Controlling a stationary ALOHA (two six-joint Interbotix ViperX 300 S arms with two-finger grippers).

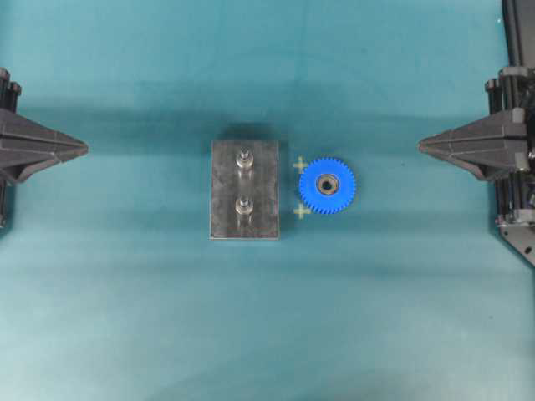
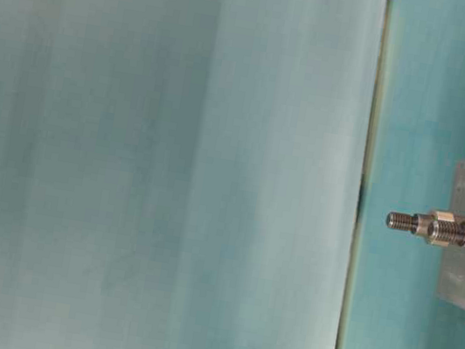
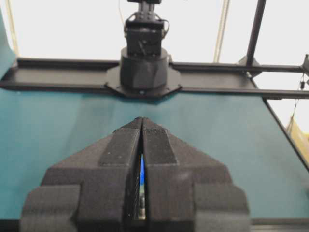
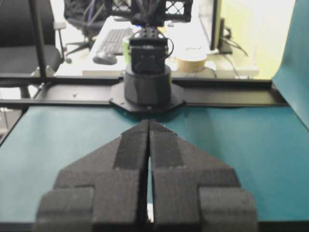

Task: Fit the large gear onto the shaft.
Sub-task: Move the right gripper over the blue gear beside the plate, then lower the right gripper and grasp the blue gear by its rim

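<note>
Beside the grey plate (image 1: 226, 192), the large gear (image 1: 327, 185) lies unlabelled.

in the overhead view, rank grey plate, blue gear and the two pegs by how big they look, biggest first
1. grey plate
2. blue gear, nearly as wide as the plate
3. the two pegs, which look alike, so no ranking between them
</note>
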